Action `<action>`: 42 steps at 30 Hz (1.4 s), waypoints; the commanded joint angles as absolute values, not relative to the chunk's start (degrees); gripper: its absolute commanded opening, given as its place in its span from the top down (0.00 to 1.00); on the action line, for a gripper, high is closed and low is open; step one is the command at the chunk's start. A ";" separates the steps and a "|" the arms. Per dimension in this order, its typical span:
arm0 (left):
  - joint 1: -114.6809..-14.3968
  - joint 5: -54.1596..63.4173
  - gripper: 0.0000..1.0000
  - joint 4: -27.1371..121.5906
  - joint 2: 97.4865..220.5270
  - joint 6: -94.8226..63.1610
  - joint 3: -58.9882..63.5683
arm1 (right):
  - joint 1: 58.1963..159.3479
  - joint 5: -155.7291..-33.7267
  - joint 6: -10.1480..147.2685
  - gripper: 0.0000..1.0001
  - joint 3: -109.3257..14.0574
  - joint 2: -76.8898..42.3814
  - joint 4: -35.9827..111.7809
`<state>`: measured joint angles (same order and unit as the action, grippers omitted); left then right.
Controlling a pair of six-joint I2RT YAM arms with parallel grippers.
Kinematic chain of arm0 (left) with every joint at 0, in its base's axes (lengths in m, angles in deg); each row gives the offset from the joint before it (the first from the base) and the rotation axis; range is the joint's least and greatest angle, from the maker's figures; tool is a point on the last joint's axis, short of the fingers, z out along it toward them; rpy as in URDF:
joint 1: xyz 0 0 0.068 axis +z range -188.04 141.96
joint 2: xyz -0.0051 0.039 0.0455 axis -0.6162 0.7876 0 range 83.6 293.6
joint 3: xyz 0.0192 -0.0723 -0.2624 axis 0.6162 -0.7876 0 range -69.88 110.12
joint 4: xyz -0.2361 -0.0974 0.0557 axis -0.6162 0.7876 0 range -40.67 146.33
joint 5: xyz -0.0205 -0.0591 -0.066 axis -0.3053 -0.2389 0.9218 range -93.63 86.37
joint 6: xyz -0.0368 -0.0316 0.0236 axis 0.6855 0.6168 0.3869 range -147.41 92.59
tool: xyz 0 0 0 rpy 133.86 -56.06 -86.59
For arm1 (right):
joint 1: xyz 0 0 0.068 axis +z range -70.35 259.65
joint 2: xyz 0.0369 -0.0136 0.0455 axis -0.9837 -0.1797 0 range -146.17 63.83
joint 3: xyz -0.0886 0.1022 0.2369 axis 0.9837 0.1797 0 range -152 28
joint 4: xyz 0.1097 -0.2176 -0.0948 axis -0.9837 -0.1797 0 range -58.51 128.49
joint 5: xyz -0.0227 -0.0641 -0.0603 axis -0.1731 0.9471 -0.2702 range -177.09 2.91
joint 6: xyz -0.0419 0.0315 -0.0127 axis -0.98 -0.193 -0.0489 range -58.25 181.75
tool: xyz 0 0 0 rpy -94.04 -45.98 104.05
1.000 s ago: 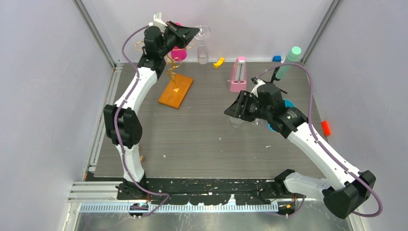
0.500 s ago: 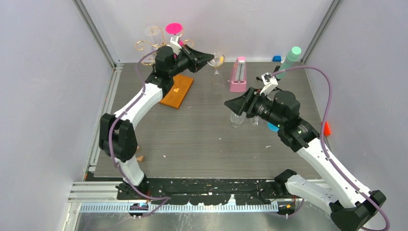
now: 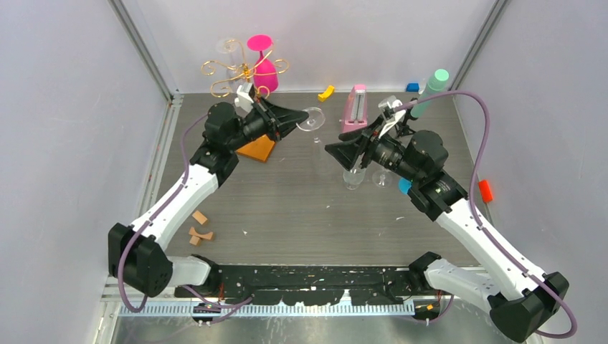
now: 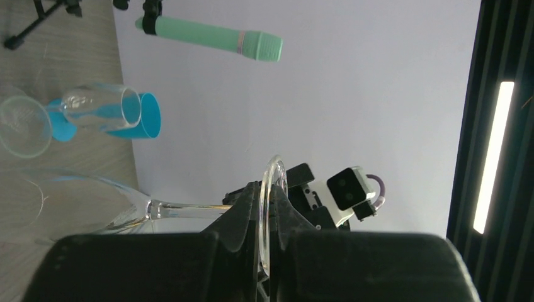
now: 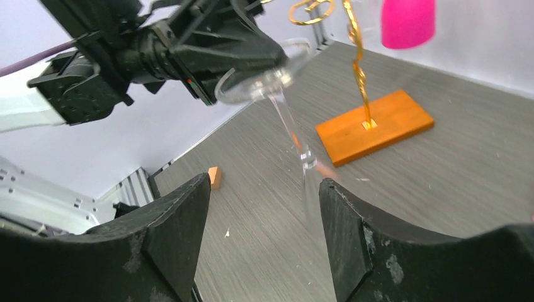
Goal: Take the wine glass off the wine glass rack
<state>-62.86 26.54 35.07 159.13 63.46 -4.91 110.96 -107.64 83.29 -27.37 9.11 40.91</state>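
Above the grey table (image 3: 287, 215), the left gripper (image 4: 269, 211) is clamped tight on the round foot of a clear wine glass (image 4: 189, 206). The foot is pinched edge-on between its black fingers (image 4: 233, 220). Seen from the right wrist, the glass hangs foot uppermost, its thin stem slanting down towards a bowl that blurs against the table. It is clear of the wine glass rack (image 3: 244, 69) and sits in the air to that stand's right.

Facing it from the other side, the right gripper (image 5: 263, 201) is spread wide with nothing between its fingers (image 5: 164, 239). It points at the held glass and does not touch it.

The rack's gold wire arms curl at the back left of the table. Its stem runs down to an orange base (image 5: 374, 126), partly hidden behind the left arm in the overhead view. A pink glass (image 3: 264, 68) and a second clear glass (image 3: 229, 50) hang among the arms.

Two more clear glasses (image 3: 351, 178) stand beneath the right arm, just beside a blue cup (image 3: 405, 188). Further back are a pink upright block (image 3: 355, 107), a mint-green microphone (image 3: 430, 89), a small yellow piece (image 3: 326, 92) and a blue block (image 3: 412, 87). A red object (image 3: 486, 190) lies at the right edge, and small wooden blocks (image 3: 197, 226) lie near the left arm.
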 commanded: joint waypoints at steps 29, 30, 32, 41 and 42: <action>-63.62 31.68 1.00 40.46 144.56 66.34 -11.23 | 115.59 -122.66 84.72 0.63 -31.91 -5.38 63.23; -63.62 31.68 1.00 40.45 144.50 66.49 -11.34 | 115.59 -122.54 85.71 0.66 -32.24 -5.58 63.60; -63.62 31.75 1.00 40.13 144.33 66.65 -11.46 | 115.67 -122.09 86.71 0.72 -32.63 -6.20 63.86; -63.62 29.77 0.56 40.38 143.31 65.38 -12.33 | 116.08 -116.03 92.36 1.00 -29.40 -6.60 73.34; -63.62 28.84 0.49 41.37 142.76 64.32 -12.64 | 116.05 -113.88 93.09 1.00 -28.12 -6.28 75.31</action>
<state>-62.90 27.94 42.24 145.79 67.90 -11.58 116.18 -122.53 87.85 -29.39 -7.20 63.66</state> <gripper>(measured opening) 0.416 0.074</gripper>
